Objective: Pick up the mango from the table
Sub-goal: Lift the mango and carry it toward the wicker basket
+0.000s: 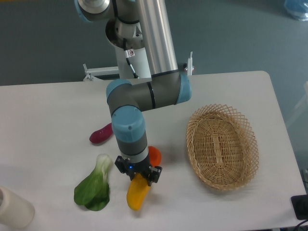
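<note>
Currently the gripper is pointed straight down near the front middle of the white table, and its black fingers are seen closed against the upper end of the mango, which is clasped between them. The mango is yellow, shading to orange at the end hidden under the gripper body, and its long axis is tilted so that the free end points toward seven o'clock. Whether the lower tip of the mango is touching the tabletop or is just clear of it cannot be told from this view, though a soft shadow is cast directly beneath it. A round orange fruit is found just beside the gripper at about two o'clock, partly hidden by the wrist. A bok choy, with a pale stem and dark green leaves, is laid near the mango at nine o'clock, apart from it. A purple sweet potato is placed farther back, at about eleven o'clock from the gripper, partly covered by the arm. An oval wicker basket is set well apart at three o'clock, toward the right side of the table. A white cylindrical object is cut off by the frame at the front left corner, at about eight o'clock from the mango.
</note>
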Motion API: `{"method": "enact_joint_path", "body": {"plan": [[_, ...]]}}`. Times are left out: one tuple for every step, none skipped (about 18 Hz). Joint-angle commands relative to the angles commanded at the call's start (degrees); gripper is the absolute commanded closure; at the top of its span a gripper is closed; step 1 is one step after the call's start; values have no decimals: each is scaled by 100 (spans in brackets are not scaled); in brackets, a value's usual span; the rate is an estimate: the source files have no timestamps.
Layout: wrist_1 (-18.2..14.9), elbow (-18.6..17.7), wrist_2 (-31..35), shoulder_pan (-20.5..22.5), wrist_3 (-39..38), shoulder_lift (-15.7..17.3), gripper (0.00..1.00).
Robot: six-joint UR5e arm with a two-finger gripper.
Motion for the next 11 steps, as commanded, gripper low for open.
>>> {"method": "enact_joint_path", "body": {"plan": [[0, -17, 9, 87, 185, 123, 42], [-52, -35, 0, 210, 300, 272, 41], [-175, -18, -17, 307, 318, 352, 41], [-333, 17, -26, 404, 432, 431, 41], [-456, 53, -44, 492, 633, 501, 41], [-544, 70, -53, 580, 826, 580, 41], [-641, 70, -53, 676, 941, 651, 41], [-746, 70, -70, 790, 1047, 704, 41], [-869, 70, -114, 896, 1187, 748, 41], [-992, 70, -166, 1054, 1397, 835, 41], [-1020, 70, -167, 1116, 1513, 862, 41]]}}
